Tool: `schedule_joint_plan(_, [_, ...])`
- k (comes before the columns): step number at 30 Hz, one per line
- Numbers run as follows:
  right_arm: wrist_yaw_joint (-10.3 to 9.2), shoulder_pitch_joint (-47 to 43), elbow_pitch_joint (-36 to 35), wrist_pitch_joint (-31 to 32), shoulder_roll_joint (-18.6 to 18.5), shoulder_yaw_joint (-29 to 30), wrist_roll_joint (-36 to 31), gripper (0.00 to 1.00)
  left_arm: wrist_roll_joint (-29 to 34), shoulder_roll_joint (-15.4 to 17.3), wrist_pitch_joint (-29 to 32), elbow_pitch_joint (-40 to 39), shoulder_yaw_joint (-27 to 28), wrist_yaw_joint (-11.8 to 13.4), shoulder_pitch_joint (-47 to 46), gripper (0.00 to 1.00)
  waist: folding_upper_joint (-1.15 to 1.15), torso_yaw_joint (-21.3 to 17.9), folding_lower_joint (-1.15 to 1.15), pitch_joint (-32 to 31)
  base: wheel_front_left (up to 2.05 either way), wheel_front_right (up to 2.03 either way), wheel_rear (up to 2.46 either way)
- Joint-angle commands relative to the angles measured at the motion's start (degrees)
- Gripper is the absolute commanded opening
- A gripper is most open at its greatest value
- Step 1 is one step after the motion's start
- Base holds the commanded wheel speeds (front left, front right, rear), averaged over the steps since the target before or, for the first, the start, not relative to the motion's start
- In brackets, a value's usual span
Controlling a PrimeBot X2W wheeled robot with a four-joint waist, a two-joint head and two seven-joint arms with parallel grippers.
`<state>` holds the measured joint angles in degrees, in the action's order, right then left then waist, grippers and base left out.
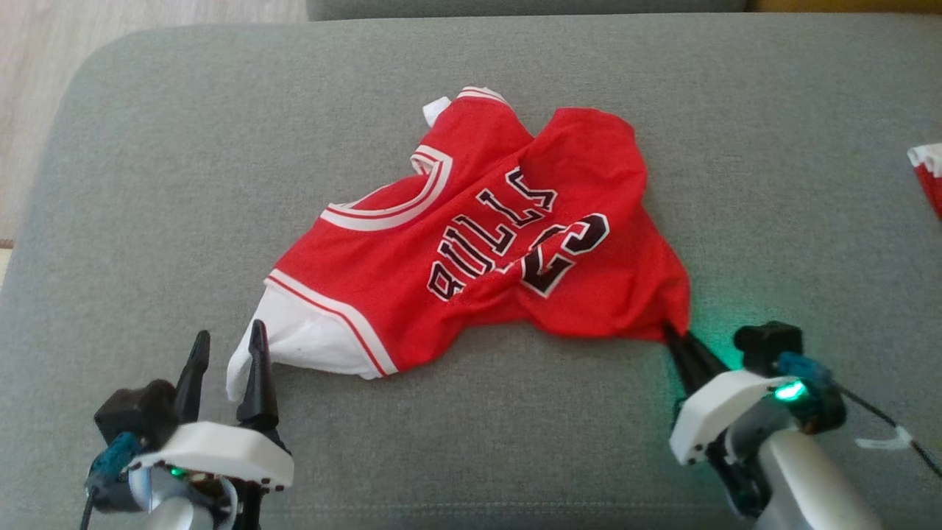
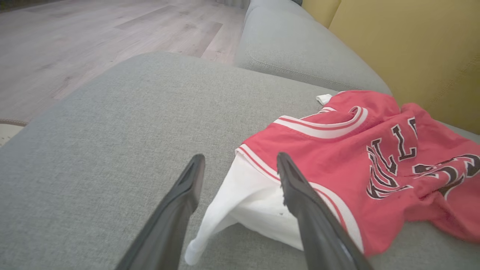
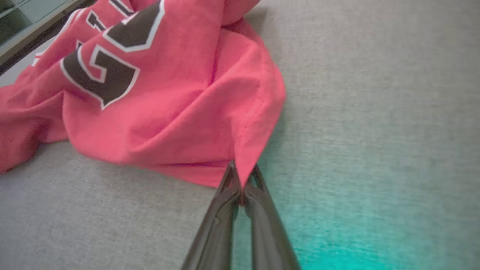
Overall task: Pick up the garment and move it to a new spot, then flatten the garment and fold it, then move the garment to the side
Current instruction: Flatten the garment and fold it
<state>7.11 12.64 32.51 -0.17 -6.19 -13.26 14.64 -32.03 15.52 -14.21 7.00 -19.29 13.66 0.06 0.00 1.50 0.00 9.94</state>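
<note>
The garment [image 1: 478, 243] is a red basketball jersey with white trim and black lettering, lying rumpled in the middle of a grey cushion. Its white sleeve shows at the near left corner [image 1: 309, 342]. My left gripper [image 1: 228, 342] stands open at that corner, the white flap [image 2: 240, 198] lying loose between its fingers. My right gripper [image 1: 673, 335] is shut on the jersey's near right corner [image 3: 245, 168], the red cloth pinched between its fingertips. In the right wrist view the garment [image 3: 150, 93] rises in folds from that pinch.
The grey cushion [image 1: 147, 184] spreads wide around the jersey. Another red and white cloth [image 1: 929, 177] lies at the right edge. Wooden floor [image 2: 75, 45] lies beyond the cushion's left side, and a yellow wall [image 2: 412, 48] stands behind a second grey cushion [image 2: 292, 48].
</note>
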Motion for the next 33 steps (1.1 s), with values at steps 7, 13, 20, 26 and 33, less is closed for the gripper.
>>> schedule_joint_plan(7, [0.37,0.03,-3.72,0.01,-4.47,4.88,-3.57,0.00,1.30,0.17,-0.68,-4.08,1.57,0.12,-0.22,1.00,0.00,-2.41,0.00,-0.17,0.00,0.00,0.00])
schedule_joint_plan(13, [0.37,-2.69,-7.71,2.48,-5.18,7.90,-5.79,0.42,1.77,-0.04,-0.65,-4.62,0.60,0.04,-0.58,1.00,0.00,-3.90,0.00,0.17,0.00,0.00,0.00])
schedule_joint_plan(20, [0.37,-6.79,-14.01,5.15,-6.03,12.16,-6.51,1.00,1.88,-0.11,-0.66,-4.85,0.24,0.20,-0.56,1.00,0.00,-4.27,0.00,0.05,0.00,0.00,0.00])
schedule_joint_plan(26, [0.37,-7.29,-22.76,7.03,-7.20,14.58,-7.17,1.00,1.93,-0.45,-0.68,-4.92,0.02,0.27,-0.42,1.00,0.00,-3.82,0.00,-0.53,0.00,0.00,0.00])
schedule_joint_plan(33, [0.37,-1.54,-26.31,12.84,-8.63,4.56,-3.46,1.00,2.32,-1.36,-0.71,-5.33,-0.97,-0.15,-1.25,1.00,0.00,-1.78,0.00,-0.42,0.00,0.00,0.00])
